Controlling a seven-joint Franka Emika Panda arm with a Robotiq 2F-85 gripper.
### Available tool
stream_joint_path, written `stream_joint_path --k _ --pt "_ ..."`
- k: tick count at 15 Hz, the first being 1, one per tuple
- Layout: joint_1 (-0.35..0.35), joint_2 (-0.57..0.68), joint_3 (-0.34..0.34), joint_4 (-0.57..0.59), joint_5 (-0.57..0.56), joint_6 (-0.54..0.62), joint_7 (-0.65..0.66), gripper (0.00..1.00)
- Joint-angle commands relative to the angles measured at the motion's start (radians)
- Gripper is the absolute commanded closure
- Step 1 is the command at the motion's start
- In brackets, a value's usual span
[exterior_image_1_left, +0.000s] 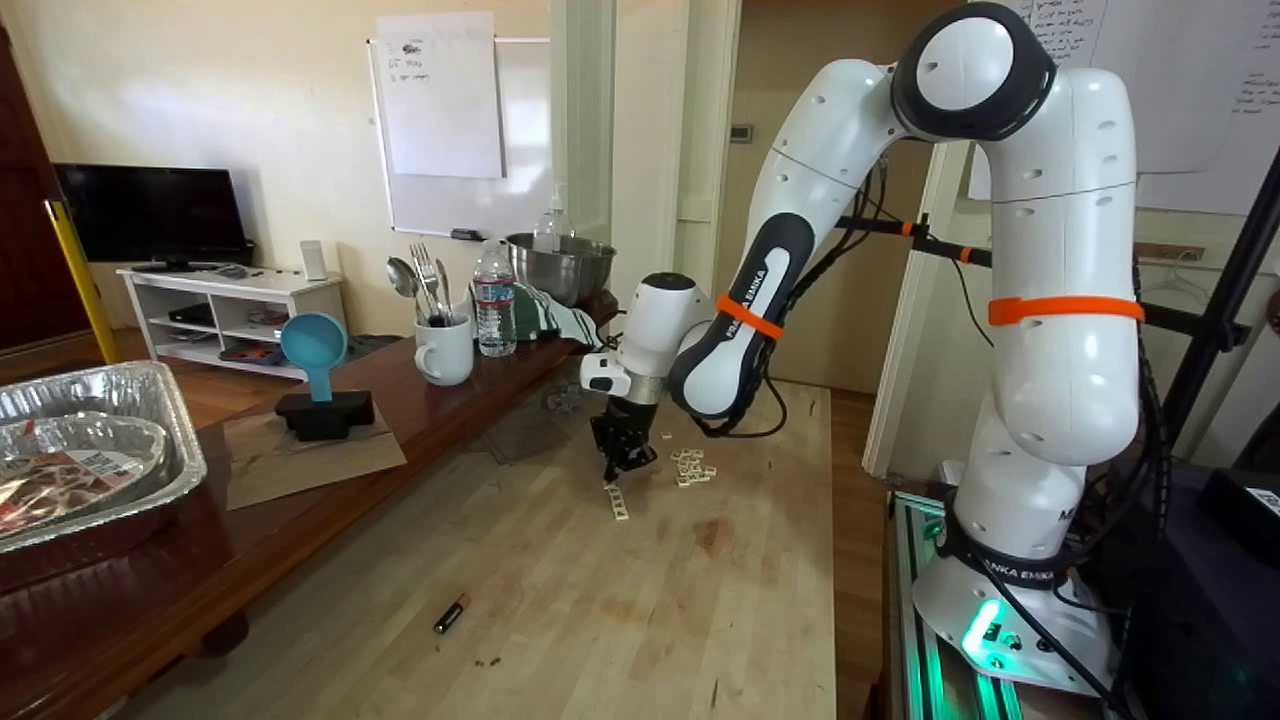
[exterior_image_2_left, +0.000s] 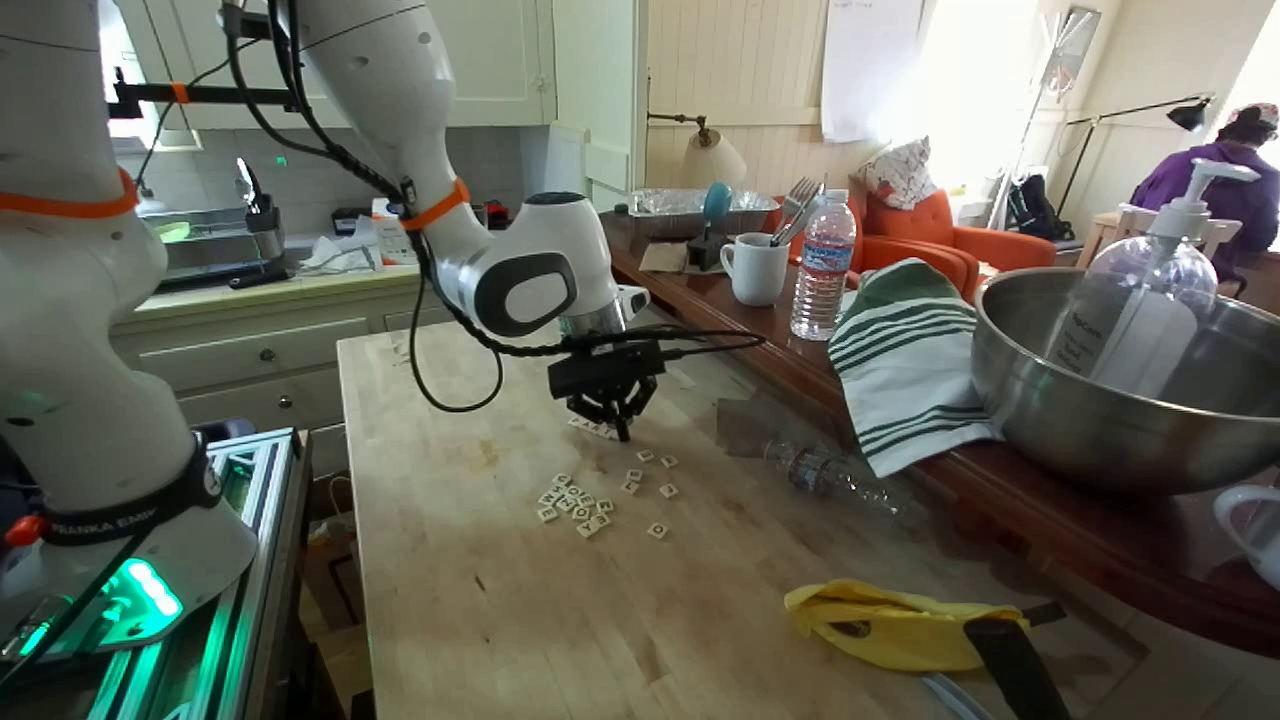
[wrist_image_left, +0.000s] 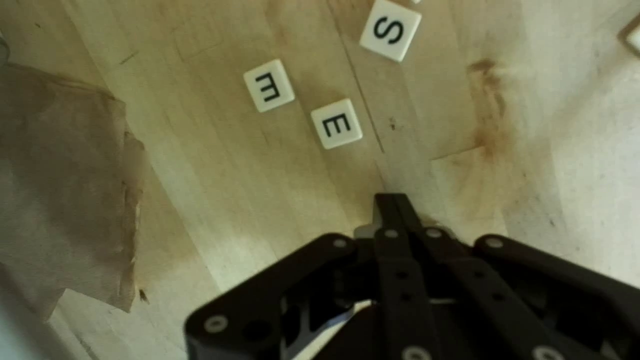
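My black gripper (wrist_image_left: 392, 199) has its two fingers pressed together, with nothing visible between them. In both exterior views its tips point down, low over the wooden table, at the end of a short row of white letter tiles (exterior_image_1_left: 617, 503); whether they touch a tile I cannot tell. In the wrist view, an E tile (wrist_image_left: 337, 123) lies just ahead of the fingertips. Beside it is another tile with an E-like letter (wrist_image_left: 269, 85), and an S tile (wrist_image_left: 390, 30) lies farther off. A loose cluster of tiles (exterior_image_2_left: 575, 500) is spread near the gripper.
Brown paper (wrist_image_left: 65, 185) lies left in the wrist view. A clear plastic bottle (exterior_image_2_left: 825, 472) and a yellow pouch (exterior_image_2_left: 890, 625) are also on the table, plus a battery (exterior_image_1_left: 451, 613). Along the raised dark ledge stand a mug (exterior_image_1_left: 444, 350), a water bottle (exterior_image_1_left: 495, 310) and a steel bowl (exterior_image_2_left: 1120, 430).
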Motion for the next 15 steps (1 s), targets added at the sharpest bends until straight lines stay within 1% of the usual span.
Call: stream_joint_path --k 1,15 --pt "0.013 0.005 -0.020 -0.028 -0.002 0.002 -0.005 1.00" --pt "0.005 -0.018 -0.010 -0.035 0.030 0.006 0.005 1.00"
